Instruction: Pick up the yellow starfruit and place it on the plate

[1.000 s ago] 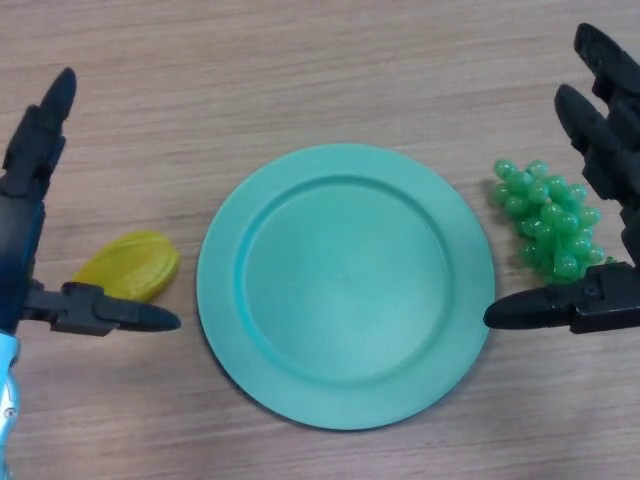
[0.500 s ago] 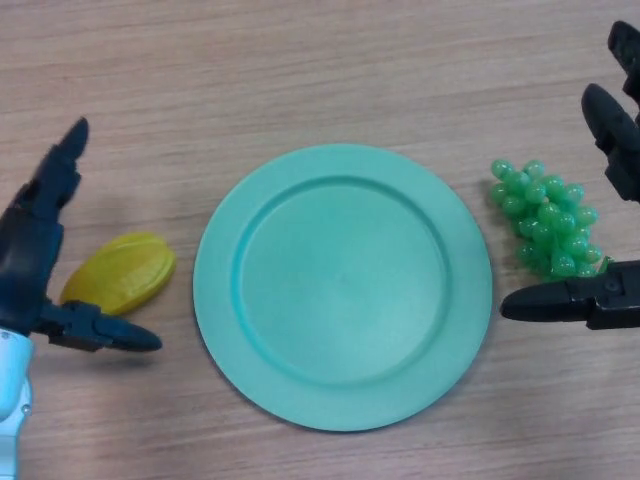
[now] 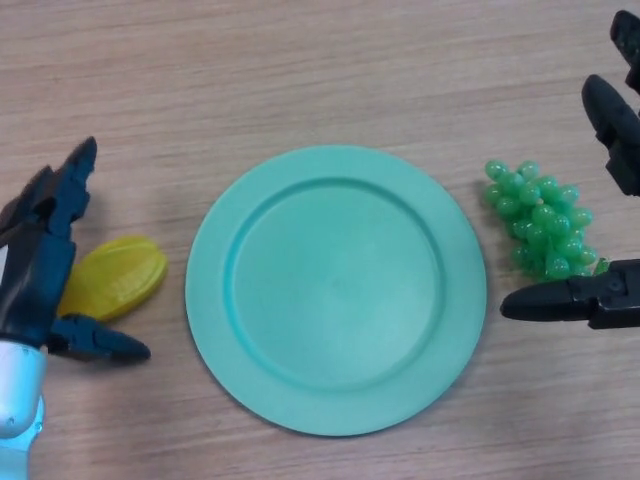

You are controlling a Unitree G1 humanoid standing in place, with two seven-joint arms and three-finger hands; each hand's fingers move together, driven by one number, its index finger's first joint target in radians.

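The yellow starfruit [image 3: 115, 277] lies on the wooden table just left of the empty green plate [image 3: 335, 288]. My left hand [image 3: 38, 260] is open at the left edge, right beside the starfruit, with its fingers reaching past the fruit's far side and its thumb [image 3: 98, 341] below the near side. The hand hides the fruit's left end. My right hand [image 3: 612, 150] is open at the right edge, with its thumb [image 3: 572, 299] pointing left below a bunch of grapes.
A bunch of green grapes [image 3: 541, 217] lies right of the plate, between my right hand's fingers and thumb. The wooden table [image 3: 300, 70] stretches beyond the plate.
My left hand has drawn down and in toward the starfruit, now covering its left end. My right hand has shifted right, partly out of view.
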